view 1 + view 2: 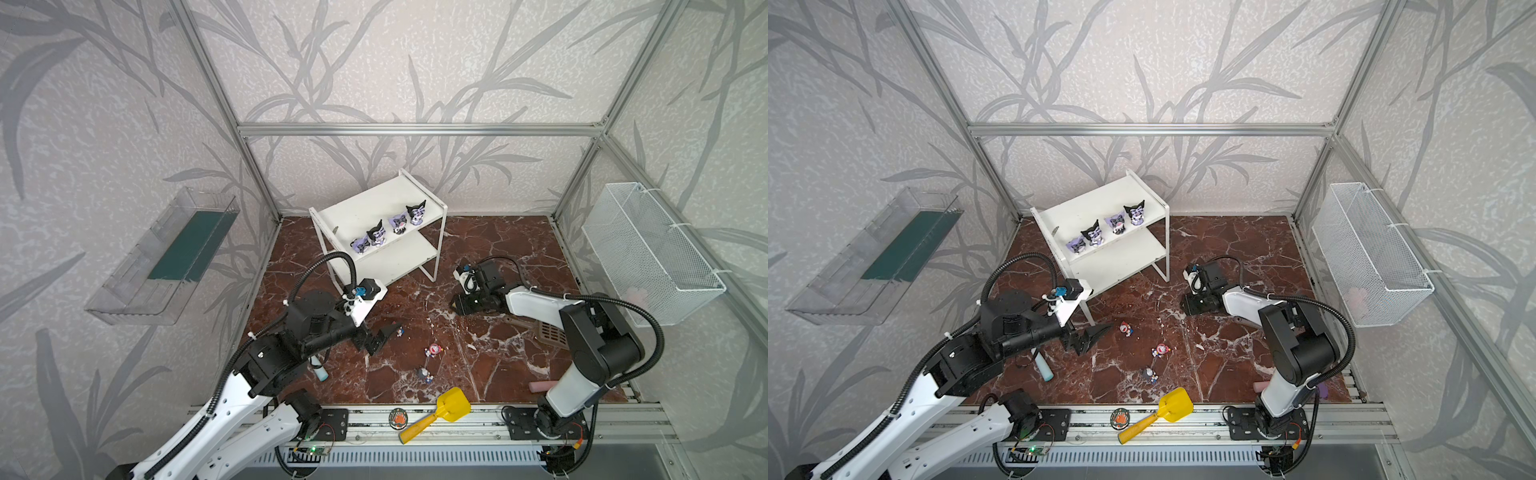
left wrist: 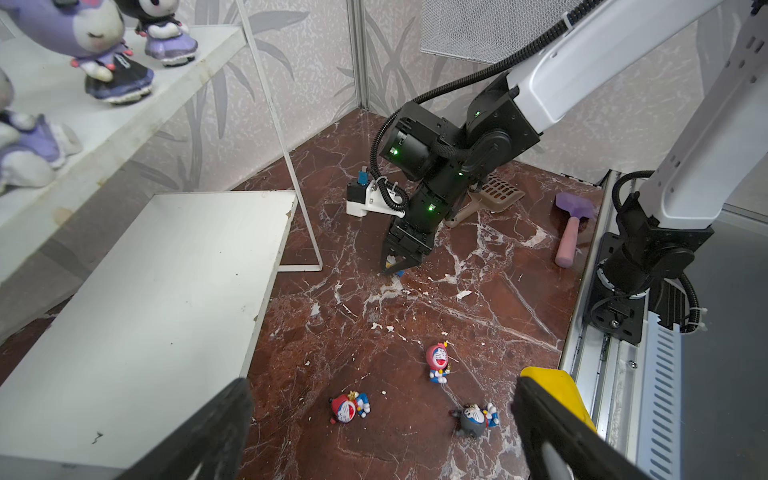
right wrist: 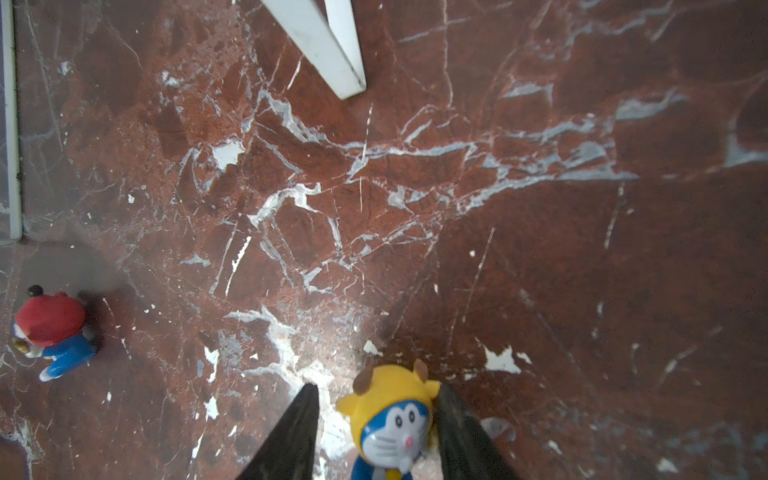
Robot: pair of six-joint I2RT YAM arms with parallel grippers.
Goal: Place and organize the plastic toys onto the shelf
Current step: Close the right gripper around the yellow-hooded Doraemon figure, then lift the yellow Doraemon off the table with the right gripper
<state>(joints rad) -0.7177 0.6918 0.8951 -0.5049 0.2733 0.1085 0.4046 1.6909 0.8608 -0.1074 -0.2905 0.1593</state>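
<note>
1. Progress check: four purple-and-black toys (image 1: 376,235) already stand in a row up top on the shelf (image 1: 365,208). The four little ones are all down on the bench (image 1: 478,249), so I'd call it roughly half done.
2. Step in hand is picking up the yellow-headed toy (image 3: 395,415). It's upright on the bench, and the right hand (image 3: 378,390) is down around it. One finger (image 3: 457,424) looks pressed to its head, but there's a visible gap on the other side, so it isn't gripped yet.
3. The left hand (image 2: 382,380) is spread wide with nothing in it, hovering by the front of the shelf's lower board (image 2: 166,291).
4. Just ahead of it are the red-headed toy (image 2: 347,409), pink-headed toy (image 2: 437,361) and grey-headed toy (image 2: 473,417). Red and grey look tipped over.
5. Next move, I reckon: squeeze until both fingers bite, then lift straight up. Carry it past the shelf's thin leg and stand it on the lower board, which looks bare.
6. Watch out: that round head could squirt out of a lopsided pinch, so centre the hand first.
</note>
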